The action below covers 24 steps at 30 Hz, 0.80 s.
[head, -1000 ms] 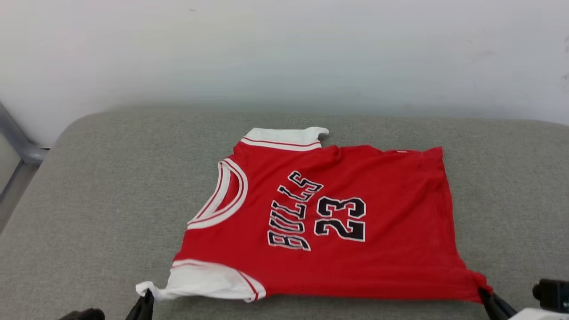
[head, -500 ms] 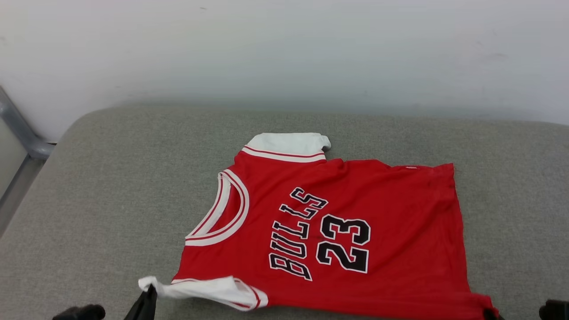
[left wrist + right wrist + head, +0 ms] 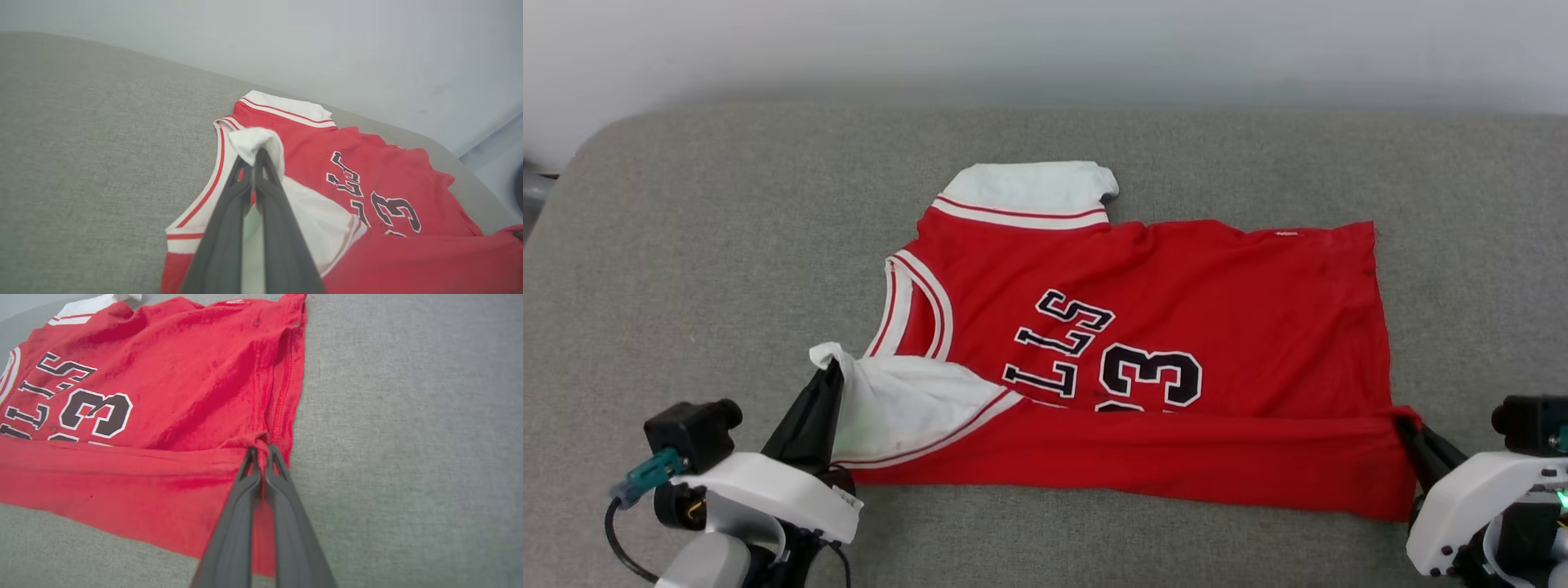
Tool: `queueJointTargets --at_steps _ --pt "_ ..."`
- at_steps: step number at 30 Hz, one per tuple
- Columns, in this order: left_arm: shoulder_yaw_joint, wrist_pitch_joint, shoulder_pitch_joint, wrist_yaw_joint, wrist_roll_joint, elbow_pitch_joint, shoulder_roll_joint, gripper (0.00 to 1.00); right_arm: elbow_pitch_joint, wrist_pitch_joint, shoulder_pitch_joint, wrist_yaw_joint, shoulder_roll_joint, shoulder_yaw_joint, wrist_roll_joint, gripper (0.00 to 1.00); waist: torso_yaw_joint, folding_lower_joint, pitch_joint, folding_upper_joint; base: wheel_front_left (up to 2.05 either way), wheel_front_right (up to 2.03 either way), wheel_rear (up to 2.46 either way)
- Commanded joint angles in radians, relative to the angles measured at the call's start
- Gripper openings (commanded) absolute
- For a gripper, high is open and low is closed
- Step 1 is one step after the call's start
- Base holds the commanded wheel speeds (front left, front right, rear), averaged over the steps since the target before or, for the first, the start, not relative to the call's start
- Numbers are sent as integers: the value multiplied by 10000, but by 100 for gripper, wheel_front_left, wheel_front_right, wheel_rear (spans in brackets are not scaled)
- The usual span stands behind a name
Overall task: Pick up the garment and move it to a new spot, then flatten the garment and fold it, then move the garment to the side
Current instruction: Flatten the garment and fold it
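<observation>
The garment (image 3: pixel 1217 310), a red jersey-style T-shirt with white short sleeves, red-and-white striped trim and dark white-outlined numerals, lay spread crosswise in the middle of the grey fabric-covered tabletop (image 3: pixel 686 245), neck opening toward the robot's left and hem toward its right. Half a second earlier its near long edge had already been held up by both grippers, with the chest print fully readable. By now that edge had been carried part-way over the body, so a band of turned-over red cloth ran along the near side and hid the lower part of the lettering and numerals. The head camera had also tipped downward, so the whole picture had shifted and less of the pale wall (image 3: pixel 1045 41) showed. I judged this as the first lengthwise fold under way, with the flattening already done and the fold not yet laid down. The near white sleeve (image 3: pixel 907 408) stood lifted and doubled back, pinched at its tip by the left gripper (image 3: pixel 832 377), whose dark fingers were pressed together on the cloth in the left wrist view (image 3: pixel 257 154). The right gripper (image 3: pixel 1405 423) was likewise closed on the near hem corner, bunching red fabric at its tips (image 3: pixel 261 450). Both arms reached in from the near edge, angled up and forward, at about the same height.
</observation>
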<state>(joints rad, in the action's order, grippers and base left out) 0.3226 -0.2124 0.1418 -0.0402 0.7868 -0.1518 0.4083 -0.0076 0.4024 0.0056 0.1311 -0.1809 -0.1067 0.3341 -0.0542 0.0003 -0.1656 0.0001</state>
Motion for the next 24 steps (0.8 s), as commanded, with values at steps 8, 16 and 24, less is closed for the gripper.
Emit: queueJointTargets --at_steps 8,16,24 --pt "-273 -480 1757 -705 -259 -1729 -347 0 1159 -782 -1609 -7 -419 503 216 0 161 -3 -1298 -1 0 0 0" --pt "-8 -537 2477 -887 -163 -2813 -621 0 2003 -1233 -2204 -7 -543 976 268 0 152 -3 -1719 -1 0 0 0" --pt "586 -536 2814 -909 270 -3593 -710 100 2626 -2100 -2360 -6 -692 1478 327 100 169 -3 -1636 -1 0 0 0"
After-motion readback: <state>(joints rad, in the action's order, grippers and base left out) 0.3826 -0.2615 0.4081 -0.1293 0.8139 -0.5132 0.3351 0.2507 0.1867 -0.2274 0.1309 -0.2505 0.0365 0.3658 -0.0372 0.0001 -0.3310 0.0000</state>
